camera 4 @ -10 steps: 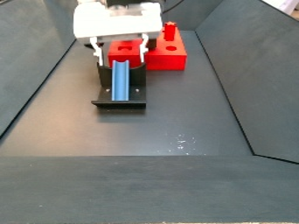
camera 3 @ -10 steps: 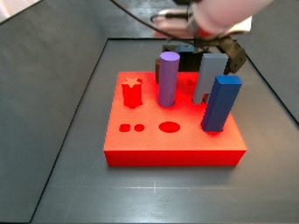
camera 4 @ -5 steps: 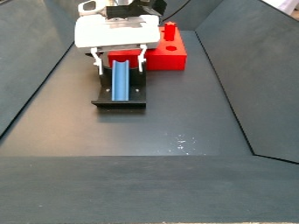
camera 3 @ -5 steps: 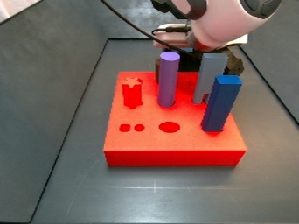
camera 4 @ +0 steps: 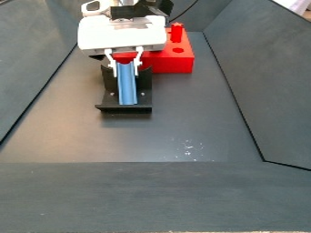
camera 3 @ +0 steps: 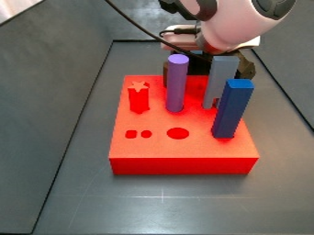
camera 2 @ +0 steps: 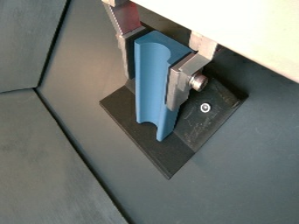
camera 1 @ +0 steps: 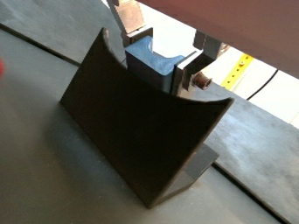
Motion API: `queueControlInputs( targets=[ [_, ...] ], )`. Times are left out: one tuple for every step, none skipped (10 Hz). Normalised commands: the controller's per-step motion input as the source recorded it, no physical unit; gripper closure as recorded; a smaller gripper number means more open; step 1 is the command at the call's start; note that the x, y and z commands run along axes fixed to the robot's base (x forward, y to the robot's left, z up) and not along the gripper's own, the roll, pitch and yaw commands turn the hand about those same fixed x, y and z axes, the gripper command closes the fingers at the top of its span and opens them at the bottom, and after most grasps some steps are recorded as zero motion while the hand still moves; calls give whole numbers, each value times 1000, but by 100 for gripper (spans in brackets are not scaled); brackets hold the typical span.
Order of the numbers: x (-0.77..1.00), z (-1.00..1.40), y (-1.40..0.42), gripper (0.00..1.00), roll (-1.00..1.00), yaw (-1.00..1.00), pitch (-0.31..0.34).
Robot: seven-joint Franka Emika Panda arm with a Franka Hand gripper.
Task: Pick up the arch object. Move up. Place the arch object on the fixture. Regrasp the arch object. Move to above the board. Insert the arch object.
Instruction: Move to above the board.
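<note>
My gripper (camera 4: 123, 57) pinches the arch (camera 2: 153, 83) by its far end, fingers (camera 2: 183, 77) flat on its sides. The arch lies on the fixture (camera 4: 123, 95), near the board (camera 4: 174, 55). It looks light, stiff and smooth; grip squarely on the flat faces.

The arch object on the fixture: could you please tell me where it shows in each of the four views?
Wrist view: the arch object shows above the fixture, between the gripper fingers.
Wrist view: arch object lies on the fixture.
Side view: mostly hidden behind the fixture.
Side view: arch object lies below the gripper.
Shared landmark: the fixture.
</note>
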Motion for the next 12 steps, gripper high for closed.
queueControlInputs(
  targets=[
    [70,1000,186,100,72,-186,94],
    [56,1000,173,100,37,-130,108],
    [48,1000,164,100,14,-83,120],
    [46,1000,161,100,-3,-57,128],
    [37,1000,146,100,-30,5,144],
    [32,1000,135,100,-38,38,147],
    [27,1000,125,100,-45,64,139],
    [24,1000,111,100,-50,89,120],
    [22,1000,100,100,-49,103,107],
    [21,1000,92,100,-46,107,99],
    [22,1000,75,100,-43,109,81],
    [23,1000,64,100,-40,110,74]
  ],
)
